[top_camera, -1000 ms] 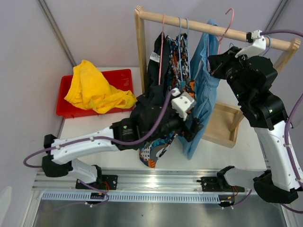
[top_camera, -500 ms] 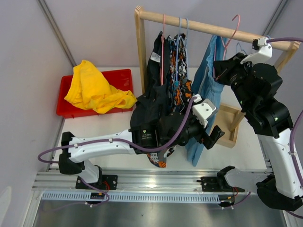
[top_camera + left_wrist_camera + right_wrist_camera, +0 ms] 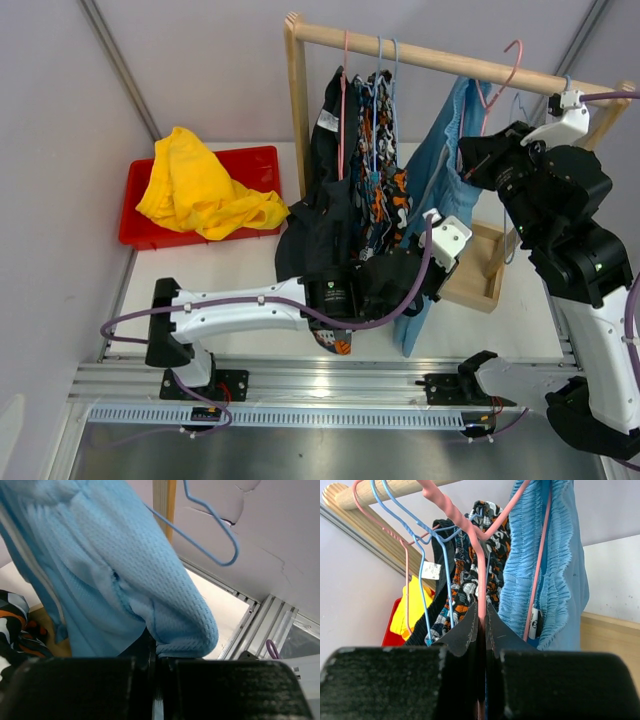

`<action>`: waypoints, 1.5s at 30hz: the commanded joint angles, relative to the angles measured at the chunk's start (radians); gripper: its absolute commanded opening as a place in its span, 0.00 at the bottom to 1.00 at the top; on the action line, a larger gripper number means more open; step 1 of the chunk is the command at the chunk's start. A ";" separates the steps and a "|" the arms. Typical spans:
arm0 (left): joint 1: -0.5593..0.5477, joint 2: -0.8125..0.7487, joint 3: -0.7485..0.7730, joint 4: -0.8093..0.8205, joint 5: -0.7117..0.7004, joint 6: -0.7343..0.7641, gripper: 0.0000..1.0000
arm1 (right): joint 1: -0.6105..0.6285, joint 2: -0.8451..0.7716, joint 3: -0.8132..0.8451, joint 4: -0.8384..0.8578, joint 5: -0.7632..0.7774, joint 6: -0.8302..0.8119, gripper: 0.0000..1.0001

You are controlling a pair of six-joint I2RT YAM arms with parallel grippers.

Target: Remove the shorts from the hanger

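Note:
Plain blue shorts (image 3: pixel 440 165) hang from a pink hanger (image 3: pixel 508 62) whose hook is up at the rack's wooden rod (image 3: pixel 420 55). My right gripper (image 3: pixel 478 160) is shut on that pink hanger (image 3: pixel 481 560), just below its hook, with the blue shorts (image 3: pixel 540 555) beside it. My left gripper (image 3: pixel 430 278) is shut on a fold low down on the blue shorts (image 3: pixel 150 580); the fabric bulges over its jaws (image 3: pixel 155 650). Black shorts (image 3: pixel 325 170) and patterned shorts (image 3: pixel 385 190) hang on other hangers. Yellow shorts (image 3: pixel 200 185) lie in the red bin (image 3: pixel 255 160).
The rack's right post (image 3: pixel 296 110) and its wooden base tray (image 3: pixel 480 270) stand close to the right of my left gripper. A bare blue wire hanger (image 3: pixel 210 530) hangs near the blue shorts. Blue and pink hangers (image 3: pixel 425 575) crowd the rod's left part.
My left gripper swung right, from open at the patterned shorts to the blue shorts' lower part, and shut on the fabric. My right gripper carried the pink hanger and shorts rightward.

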 commanded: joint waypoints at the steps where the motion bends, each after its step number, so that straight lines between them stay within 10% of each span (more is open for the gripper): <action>1: -0.033 -0.028 0.028 0.044 -0.091 0.019 0.00 | 0.005 -0.051 -0.008 0.093 0.018 0.026 0.00; 16: -0.452 -0.037 -0.244 0.206 -0.347 -0.060 0.00 | -0.058 0.001 0.097 0.039 0.040 -0.028 0.00; 36: 0.042 0.109 0.186 0.042 -0.169 0.053 0.00 | -0.060 -0.157 0.054 -0.326 -0.138 0.174 0.00; 45: -0.108 -0.103 -0.199 0.103 -0.244 -0.062 0.00 | -0.063 0.029 0.235 -0.236 -0.027 0.046 0.00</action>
